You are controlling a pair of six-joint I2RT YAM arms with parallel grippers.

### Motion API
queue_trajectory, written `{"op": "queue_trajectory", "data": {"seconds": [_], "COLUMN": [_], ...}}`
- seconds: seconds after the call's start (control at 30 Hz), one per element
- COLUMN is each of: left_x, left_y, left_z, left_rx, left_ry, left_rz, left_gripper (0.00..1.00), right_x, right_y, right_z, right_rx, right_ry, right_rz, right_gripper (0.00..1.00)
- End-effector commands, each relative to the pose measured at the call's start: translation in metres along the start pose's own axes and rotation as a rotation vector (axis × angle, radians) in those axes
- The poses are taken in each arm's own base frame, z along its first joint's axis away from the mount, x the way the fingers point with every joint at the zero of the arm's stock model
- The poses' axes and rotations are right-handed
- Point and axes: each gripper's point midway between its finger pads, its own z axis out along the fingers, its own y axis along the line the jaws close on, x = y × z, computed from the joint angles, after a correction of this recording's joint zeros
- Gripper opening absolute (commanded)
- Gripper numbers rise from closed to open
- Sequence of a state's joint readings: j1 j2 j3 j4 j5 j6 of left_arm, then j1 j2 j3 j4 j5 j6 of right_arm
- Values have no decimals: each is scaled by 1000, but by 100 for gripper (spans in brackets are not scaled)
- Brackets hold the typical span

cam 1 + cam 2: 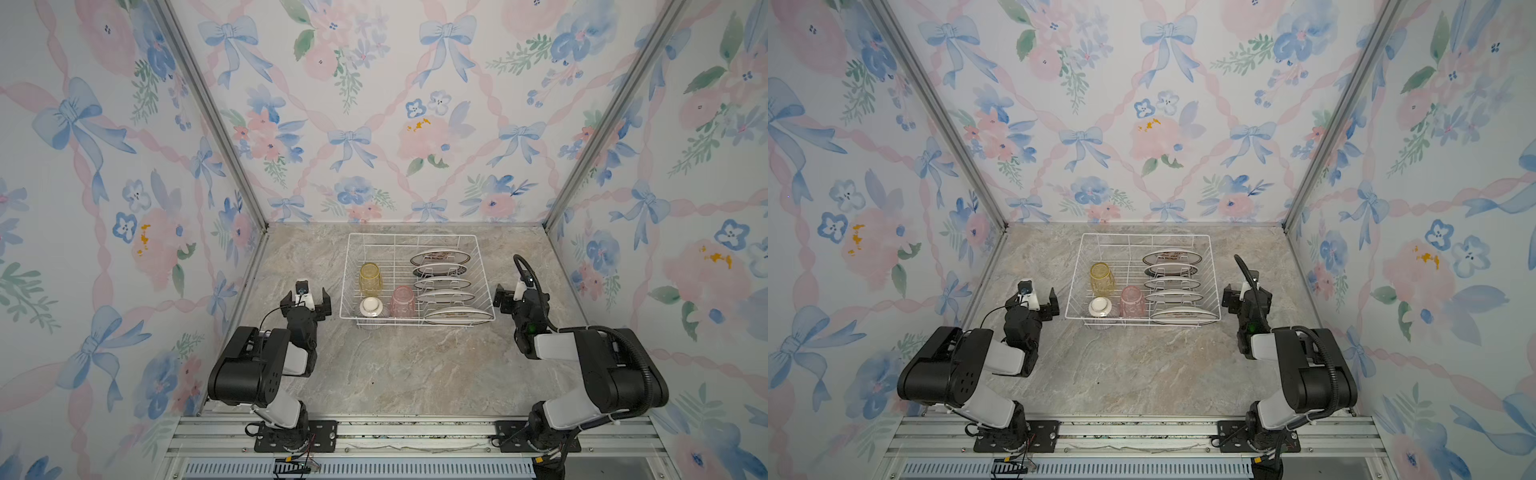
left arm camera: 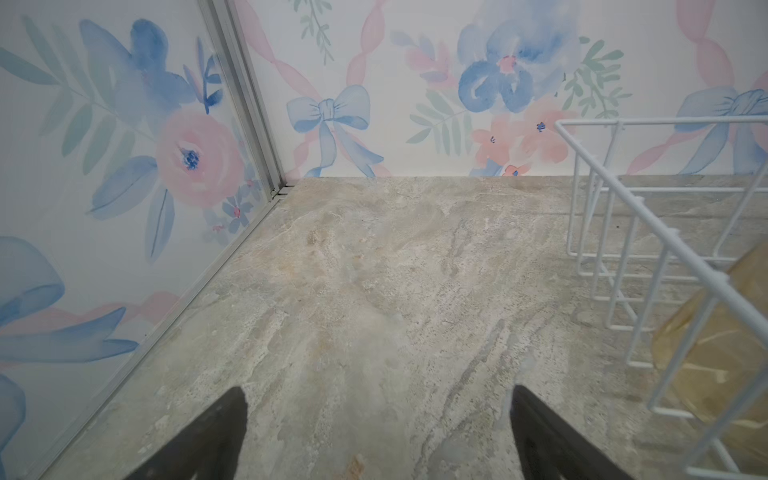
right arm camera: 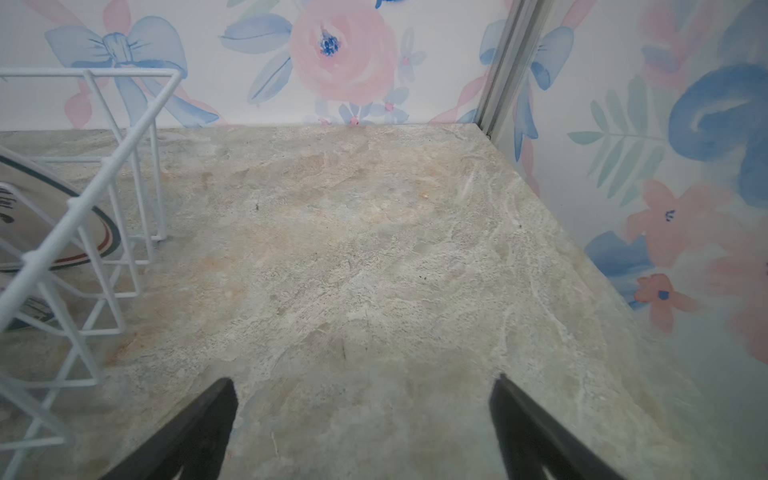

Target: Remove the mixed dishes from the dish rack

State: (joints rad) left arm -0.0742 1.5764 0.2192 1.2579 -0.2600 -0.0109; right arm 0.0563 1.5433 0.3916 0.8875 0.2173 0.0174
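Left gripper (image 2: 379, 395) spread, right gripper (image 3: 363, 382) spread — top views alone show pink tumbler (image 1: 403, 301)

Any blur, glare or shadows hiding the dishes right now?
Both top views: even light, no glare, faint shadows, white wire dish rack sharp. Left wrist view: translucent yellow tumbler smeared at the frame edge. Right wrist view: dark-rimmed white plate soft.
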Motion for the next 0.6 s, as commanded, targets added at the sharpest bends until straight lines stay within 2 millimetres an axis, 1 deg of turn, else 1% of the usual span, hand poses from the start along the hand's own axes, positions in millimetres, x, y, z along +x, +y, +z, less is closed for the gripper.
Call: {"op": "queue_trajectory", "data": {"seconds": [0.0,0.1,0.57], "left_x": [-3,-3,-3], "left_y": [-4,-7,-7], "left_z": [2,1,1], "left_rx": [23,38,38], "left_ry": [-6,-9,-8], "left_rz": [-9,-3,-3], "left_gripper": [98,98,98], "right_x": [-3,-3,-3], "right_y": [4,4,5], "right_z": [-1,-1,-1], "right_rx": [-13,-13,-14], "right_ry": [-19,-19,-19], "right_rz": [-2,-2,-3], "right_gripper": [97,97,97]}}
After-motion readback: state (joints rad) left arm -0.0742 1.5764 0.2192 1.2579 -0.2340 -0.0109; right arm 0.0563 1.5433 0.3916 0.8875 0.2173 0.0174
